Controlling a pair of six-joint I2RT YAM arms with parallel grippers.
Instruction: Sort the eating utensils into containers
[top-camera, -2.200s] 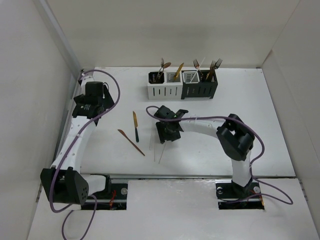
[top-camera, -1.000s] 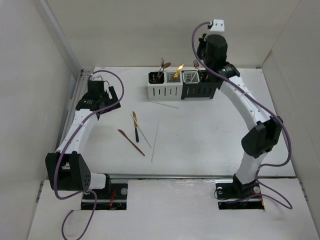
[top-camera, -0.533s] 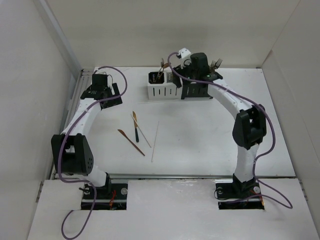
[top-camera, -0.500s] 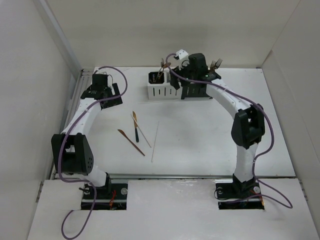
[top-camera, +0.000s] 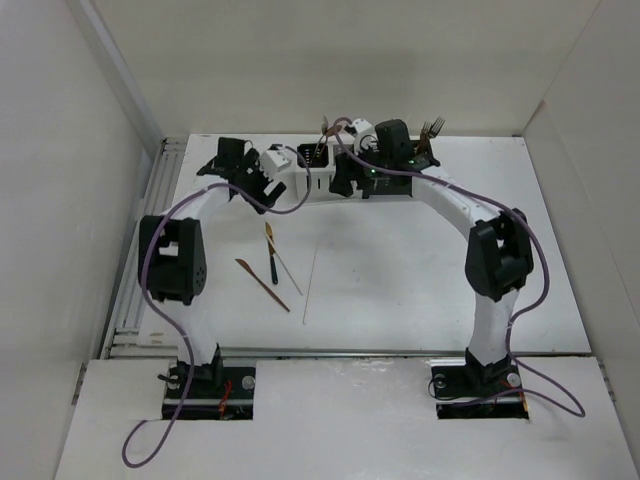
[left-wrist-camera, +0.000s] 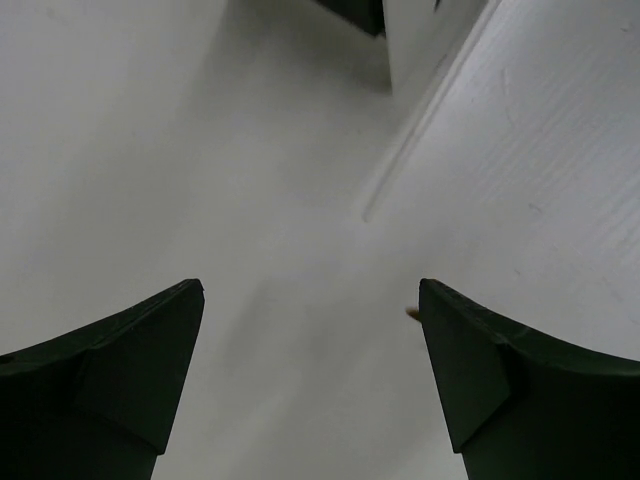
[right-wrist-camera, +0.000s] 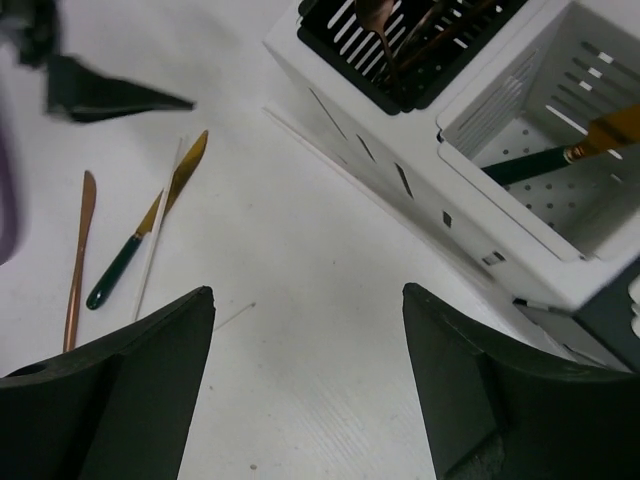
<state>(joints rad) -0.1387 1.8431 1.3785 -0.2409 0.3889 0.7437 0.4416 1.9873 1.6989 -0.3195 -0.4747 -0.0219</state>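
Near the white container (right-wrist-camera: 420, 215) lies a gold, dark-handled knife (right-wrist-camera: 148, 220); left fingers (left-wrist-camera: 110, 370) and right fingers (right-wrist-camera: 120, 390) spread wide, empty.

Left pincer (left-wrist-camera: 310, 285) and right pincer (right-wrist-camera: 308, 290) crowd the white container (right-wrist-camera: 400, 180); nearer table (top-camera: 420, 290) open.

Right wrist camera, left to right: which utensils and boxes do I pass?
Slim copper knife → gold knife with dark green handle → white slotted container → gold utensil with green handle lying in the container's white compartment.
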